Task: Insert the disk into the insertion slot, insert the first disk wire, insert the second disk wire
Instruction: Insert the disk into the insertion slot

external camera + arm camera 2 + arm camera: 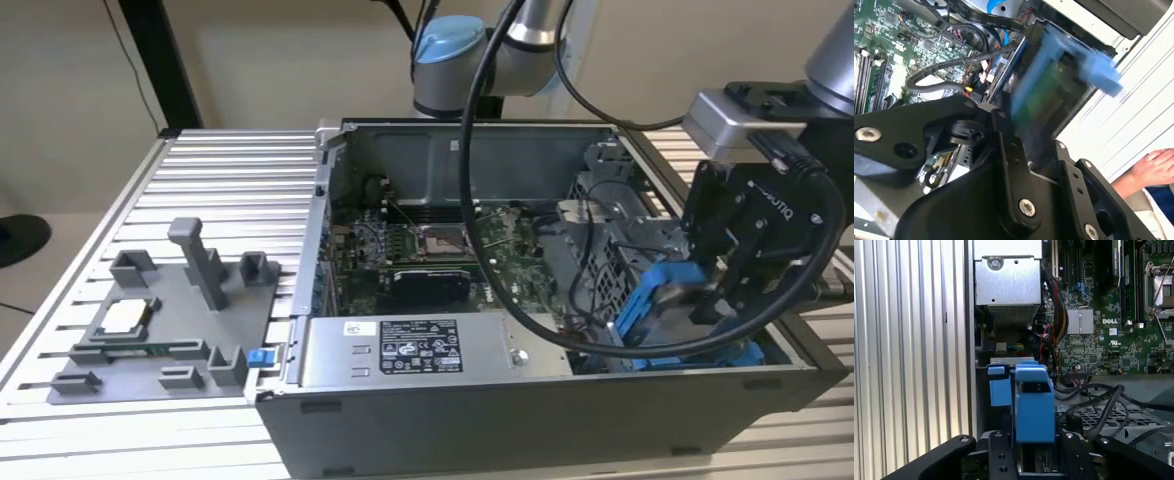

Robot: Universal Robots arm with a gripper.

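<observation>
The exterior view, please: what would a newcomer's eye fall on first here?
The bright blue plastic carrier of the flat disk, loose at the black gripper's open jaws at the exterior view's right, over the blue-railed insertion slot. Next, the open dark grey computer case with its green motherboard in the middle.

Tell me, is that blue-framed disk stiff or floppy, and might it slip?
Probably stiff: the disk is tipping, loose from the jaws, without sagging. Its smooth blue plastic frame might slip. Thin and flat, it tips easily once released.
</observation>
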